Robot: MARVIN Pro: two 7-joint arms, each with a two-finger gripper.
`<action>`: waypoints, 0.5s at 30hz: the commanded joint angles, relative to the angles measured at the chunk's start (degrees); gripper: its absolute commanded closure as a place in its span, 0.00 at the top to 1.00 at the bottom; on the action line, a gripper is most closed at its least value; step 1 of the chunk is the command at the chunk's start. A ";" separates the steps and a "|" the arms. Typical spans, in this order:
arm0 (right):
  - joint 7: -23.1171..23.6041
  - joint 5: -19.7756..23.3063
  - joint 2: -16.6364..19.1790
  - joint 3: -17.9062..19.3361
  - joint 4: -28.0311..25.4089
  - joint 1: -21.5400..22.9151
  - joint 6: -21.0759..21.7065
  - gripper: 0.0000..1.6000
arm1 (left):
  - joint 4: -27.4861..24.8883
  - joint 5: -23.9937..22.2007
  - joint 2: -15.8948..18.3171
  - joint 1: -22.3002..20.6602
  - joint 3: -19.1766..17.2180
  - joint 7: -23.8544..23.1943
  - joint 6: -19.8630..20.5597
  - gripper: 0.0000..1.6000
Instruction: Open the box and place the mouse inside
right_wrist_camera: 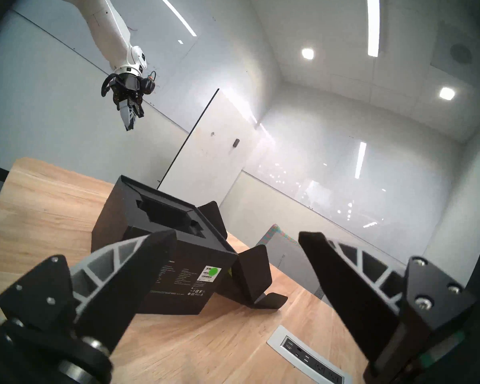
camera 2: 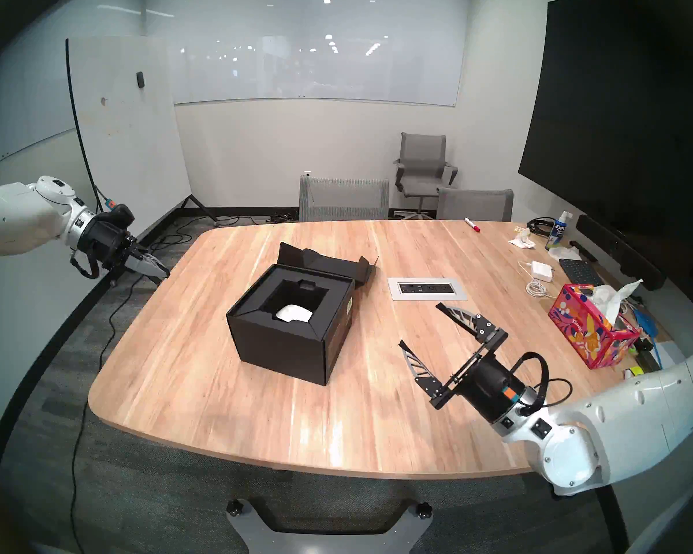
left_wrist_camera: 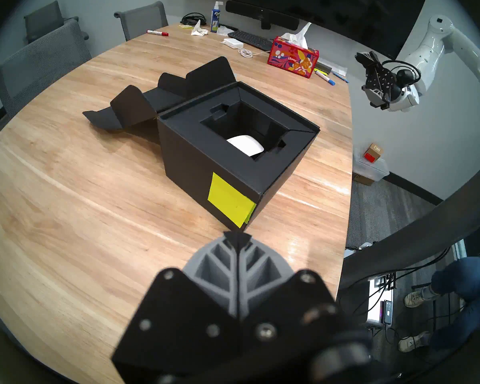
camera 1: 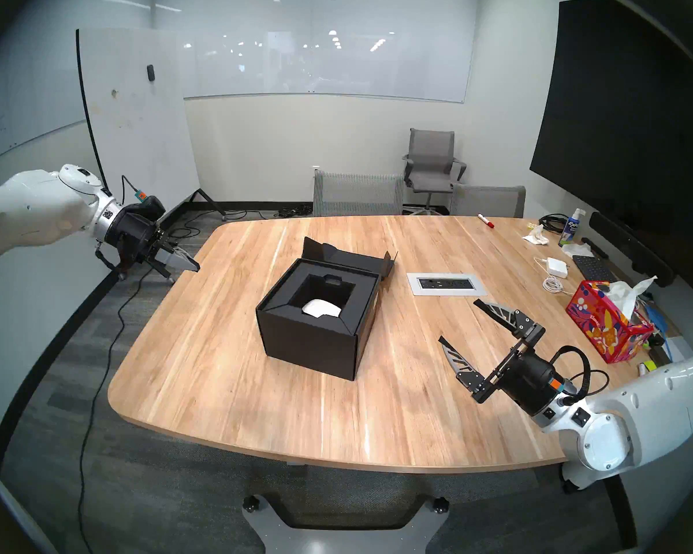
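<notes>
Head stereo left shows you a pale wooden table [camera 1: 225, 381] with rounded corners in a meeting room: one freestanding whiteboard [camera 1: 137, 113] at the back left, one dark screen [camera 1: 625, 113] on the right wall, and three grey chairs [camera 1: 431, 161] behind the table. One black box [camera 1: 317, 341] stands near the middle of the table, its lid flap folded back behind it. One white mouse [camera 1: 321, 308] lies inside the recess of the box's insert. A power outlet panel [camera 1: 445, 284] is set into the table to the right of the box. Along the right edge you see one red patterned tissue box [camera 1: 605, 325], one white adapter [camera 1: 557, 267] with its cable, one keyboard [camera 1: 593, 267], one spray bottle [camera 1: 571, 227] and one red marker [camera 1: 485, 220]. Your left gripper [camera 1: 193, 265] hangs beyond the table's left edge, fingers pressed together on nothing. Your right gripper [camera 1: 459, 321] hovers right of the box, fingers spread wide and empty.
</notes>
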 commanded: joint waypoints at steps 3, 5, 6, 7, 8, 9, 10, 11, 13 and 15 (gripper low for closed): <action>0.08 7.85 0.95 1.11 1.24 -0.79 -4.83 1.00 | -0.07 -0.37 0.09 -1.18 -0.24 0.02 0.04 0.00; 2.08 10.77 0.47 1.33 1.93 -0.96 -6.10 1.00 | -0.07 -0.38 0.09 -1.19 -0.23 0.02 0.04 0.00; 2.73 11.75 0.31 1.47 2.13 -1.00 -6.50 1.00 | -0.07 -0.38 0.09 -1.19 -0.23 0.02 0.04 0.00; 3.34 12.45 0.05 1.49 2.36 -0.98 -6.75 1.00 | -0.07 -0.38 0.09 -1.19 -0.23 0.02 0.04 0.00; 3.34 12.45 0.05 1.49 2.36 -0.98 -6.75 1.00 | -0.07 -0.38 0.09 -1.19 -0.23 0.02 0.04 0.00; 4.17 13.40 -0.23 1.62 2.61 -0.99 -7.17 1.00 | -0.08 -0.38 0.09 -1.19 -0.23 0.02 0.04 0.00; 5.36 15.11 -0.76 1.78 2.93 -0.96 -7.57 1.00 | -0.08 -0.38 0.09 -1.20 -0.22 0.02 0.04 0.00; 6.23 15.91 -1.22 1.83 3.28 -0.91 -7.89 1.00 | -0.08 -0.39 0.09 -1.20 -0.22 0.02 0.04 0.00; 7.39 17.60 -2.04 1.97 3.70 -0.83 -8.30 1.00 | -0.08 -0.38 0.09 -1.20 -0.22 0.02 0.04 0.00; 8.12 18.46 -2.58 2.01 4.06 -0.82 -8.62 1.00 | -0.07 -0.38 0.09 -1.19 -0.22 0.02 0.04 0.00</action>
